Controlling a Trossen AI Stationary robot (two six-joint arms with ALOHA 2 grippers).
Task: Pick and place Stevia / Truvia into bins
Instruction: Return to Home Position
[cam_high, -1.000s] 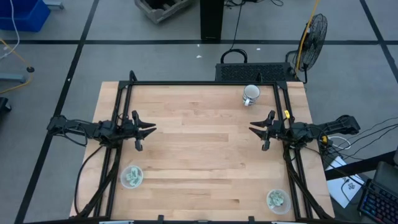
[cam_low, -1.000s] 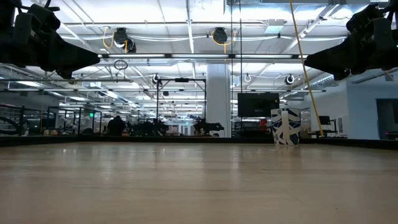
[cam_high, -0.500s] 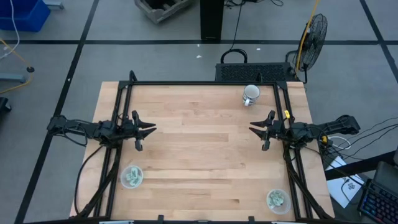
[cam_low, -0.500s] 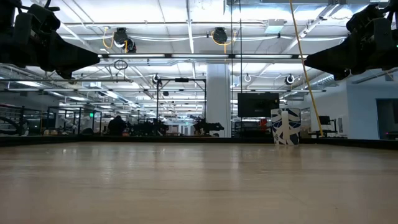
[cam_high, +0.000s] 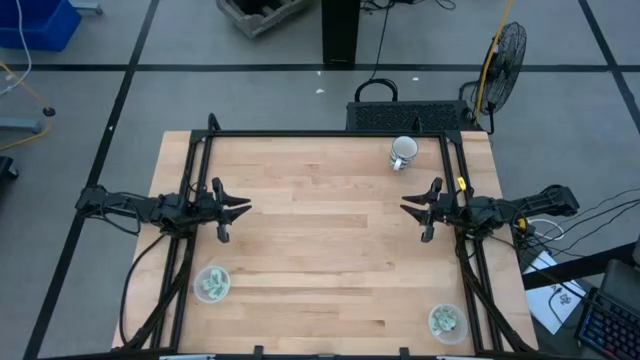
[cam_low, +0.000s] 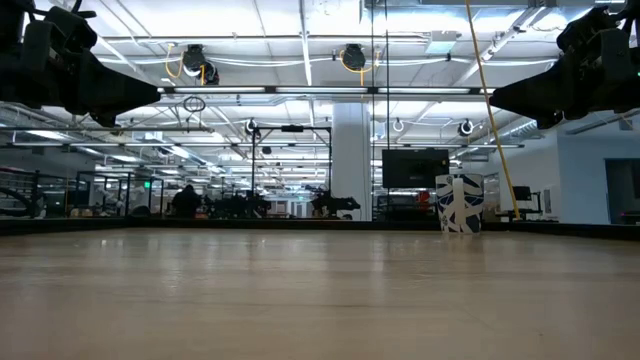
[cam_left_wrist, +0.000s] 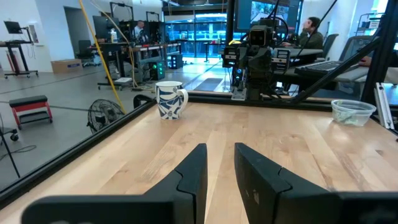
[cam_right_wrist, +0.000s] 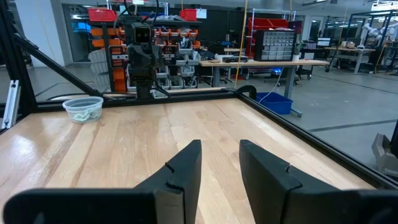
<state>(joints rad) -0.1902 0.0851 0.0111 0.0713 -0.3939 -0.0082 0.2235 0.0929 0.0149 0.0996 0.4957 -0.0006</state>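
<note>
Stevia (cam_right_wrist: 83, 114) in bins (cam_right_wrist: 67, 104), away from fingers (cam_right_wrist: 186, 165)

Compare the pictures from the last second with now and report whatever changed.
Nothing visibly changed. The left claw and right claw hang open and empty over the table; the cup near the left arm, the cup near the right arm and the mug sit where they were.

Sachets (cam_high: 211, 286) (seemingly pale green) inside both bins (cam_high: 430, 320).
</note>
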